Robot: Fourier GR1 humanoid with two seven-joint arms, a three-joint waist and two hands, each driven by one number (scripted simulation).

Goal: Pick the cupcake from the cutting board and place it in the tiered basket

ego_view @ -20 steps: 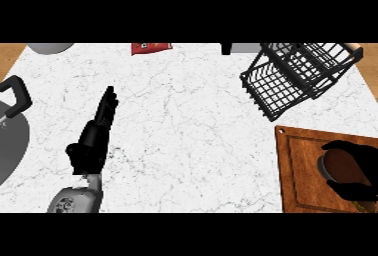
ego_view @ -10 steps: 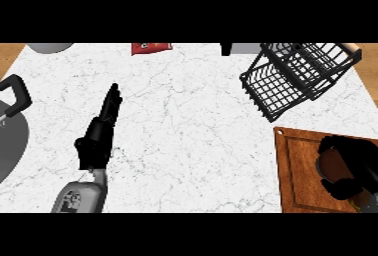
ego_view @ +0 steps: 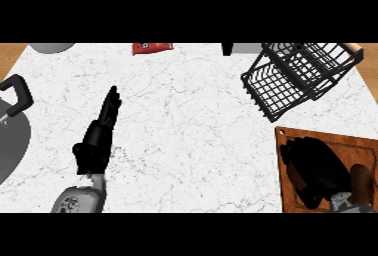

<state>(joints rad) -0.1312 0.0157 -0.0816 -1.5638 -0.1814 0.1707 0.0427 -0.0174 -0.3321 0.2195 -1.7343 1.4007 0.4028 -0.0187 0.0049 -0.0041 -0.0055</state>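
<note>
The right hand (ego_view: 314, 170) has moved further onto the cutting board (ego_view: 354, 145) at near right vs. a second ago, and now covers the cupcake; if it grips, cannot tell. The tiered basket (ego_view: 295, 80) is far right. The left hand (ego_view: 100, 132) rests open on the counter (ego_view: 192, 125).

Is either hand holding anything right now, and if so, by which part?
The left hand holds nothing. The right hand lies over the cutting board and hides the cupcake, so a hold cannot be told.

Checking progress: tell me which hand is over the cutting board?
The right hand, over the cutting board; the left hand lies straight over bare counter.
</note>
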